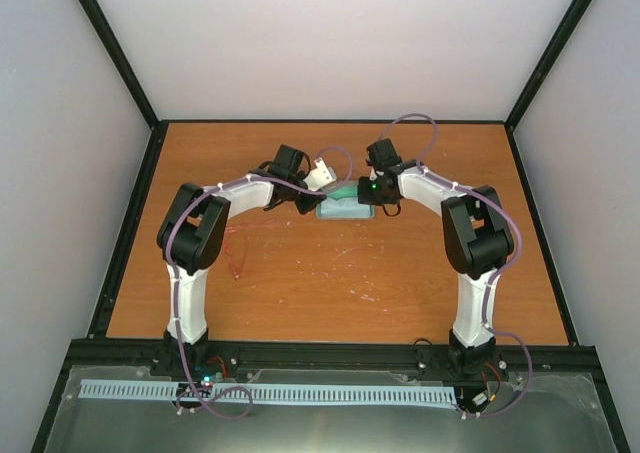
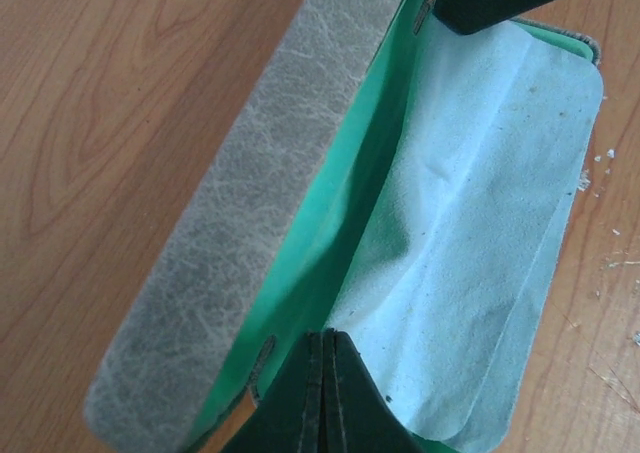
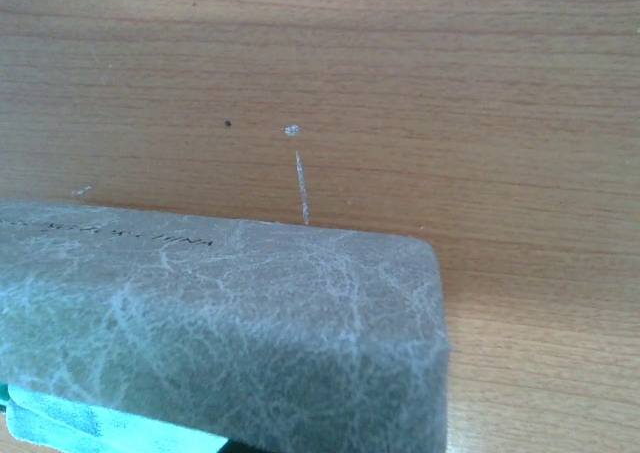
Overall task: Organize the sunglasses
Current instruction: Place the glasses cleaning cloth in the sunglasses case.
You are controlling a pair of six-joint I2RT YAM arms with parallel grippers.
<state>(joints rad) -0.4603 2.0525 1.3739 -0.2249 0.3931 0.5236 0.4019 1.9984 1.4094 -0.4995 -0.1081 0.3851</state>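
Observation:
The grey case (image 1: 345, 211) lies open at mid-table, its lid (image 2: 250, 203) raised along one side and showing green lining (image 2: 322, 243). A light blue cloth (image 2: 490, 223) lies spread inside the case. My left gripper (image 2: 325, 335) is shut on the cloth's near edge inside the case. My right gripper (image 1: 386, 207) is at the case's other end. In the right wrist view the lid's grey outside (image 3: 250, 333) fills the lower left of the view, hiding those fingers. Faint thin red lines on the table by the left elbow look like the sunglasses (image 1: 236, 257), though I cannot be sure.
The wooden table (image 1: 330, 283) has white scratches near its middle. Black frame rails run along its edges, and white walls stand close on three sides. Both arms arch inward over the table's back half.

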